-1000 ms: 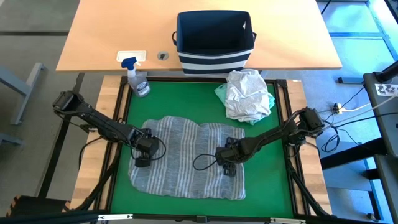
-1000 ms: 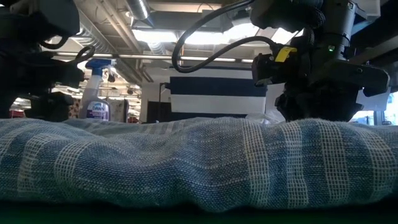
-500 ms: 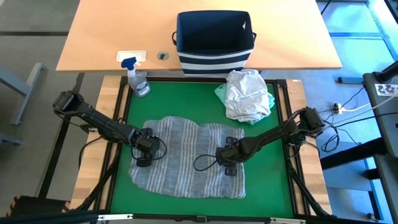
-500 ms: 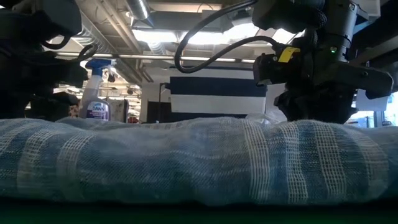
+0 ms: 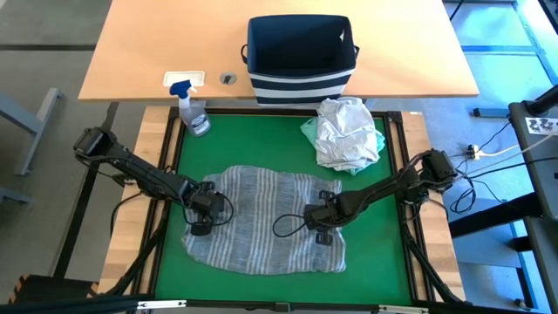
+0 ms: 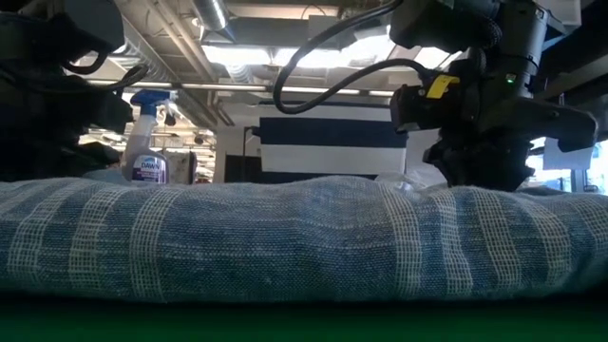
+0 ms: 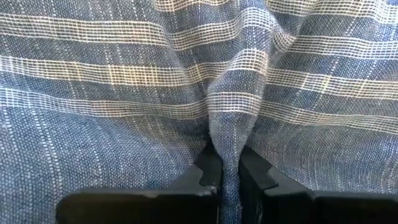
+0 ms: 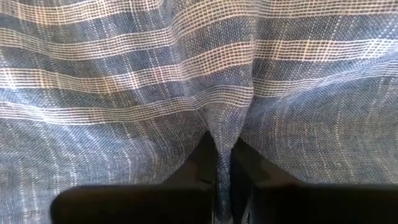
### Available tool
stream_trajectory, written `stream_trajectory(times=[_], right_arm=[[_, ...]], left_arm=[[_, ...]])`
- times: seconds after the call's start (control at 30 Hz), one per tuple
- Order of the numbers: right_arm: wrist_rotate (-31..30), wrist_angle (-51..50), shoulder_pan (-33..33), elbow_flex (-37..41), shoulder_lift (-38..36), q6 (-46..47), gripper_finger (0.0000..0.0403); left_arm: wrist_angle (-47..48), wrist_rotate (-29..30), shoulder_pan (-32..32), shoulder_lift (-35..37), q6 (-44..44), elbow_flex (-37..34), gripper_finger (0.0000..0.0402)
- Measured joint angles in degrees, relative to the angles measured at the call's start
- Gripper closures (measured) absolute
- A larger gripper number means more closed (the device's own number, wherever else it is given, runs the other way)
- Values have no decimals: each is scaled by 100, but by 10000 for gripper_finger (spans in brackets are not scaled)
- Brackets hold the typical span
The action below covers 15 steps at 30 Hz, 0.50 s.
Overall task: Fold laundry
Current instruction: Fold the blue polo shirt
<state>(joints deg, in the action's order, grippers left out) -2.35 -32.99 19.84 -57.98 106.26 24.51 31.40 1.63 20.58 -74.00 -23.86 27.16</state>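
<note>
Striped shirt point(image 5: 261, 225): grey-blue, spread flat on the green mat point(image 5: 384, 253), nearest the front edge; both grippers rest on it.
Left gripper point(image 5: 200, 228): down on the shirt's left part, arm reaching in low from the left rail. Fingers point(image 7: 205, 171) pressed together with a raised ridge of the striped cloth pinched between them.
Right gripper point(image 5: 321, 235): down on the shirt's right part, arm stretched in from the right rail. Fingers point(image 8: 202, 158) likewise clamped on a narrow fold of the cloth.
Change: a second ago both sets of jaws stood wide over the flat cloth; they are now closed on it. The shirt's front edge has drawn in a little and its outline is slightly smaller.
White t-shirt point(image 5: 344, 131): crumpled heap at the mat's far right corner, lying on top of the mint-teal garment point(image 5: 309, 131), whose edge shows at the heap's left.
Spray bottle point(image 5: 193, 112): upright at the mat's far left corner.
Basket point(image 5: 301, 83): navy-and-white striped, on the wooden table point(image 5: 139, 52) beyond the mat; interior dark, nothing visible inside.
</note>
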Motion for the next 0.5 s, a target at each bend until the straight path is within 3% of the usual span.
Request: stream_trajectory(times=[0.23, 0.5], right_arm=[[-104, -179, 7, 0, -275, -97, 395], [-341, -940, 9, 0, -1199, -93, 398]], left_arm=[[481, -70, 11, 72, -83, 353, 395], [1636, 123, 15, 455, -107, 1417, 395]])
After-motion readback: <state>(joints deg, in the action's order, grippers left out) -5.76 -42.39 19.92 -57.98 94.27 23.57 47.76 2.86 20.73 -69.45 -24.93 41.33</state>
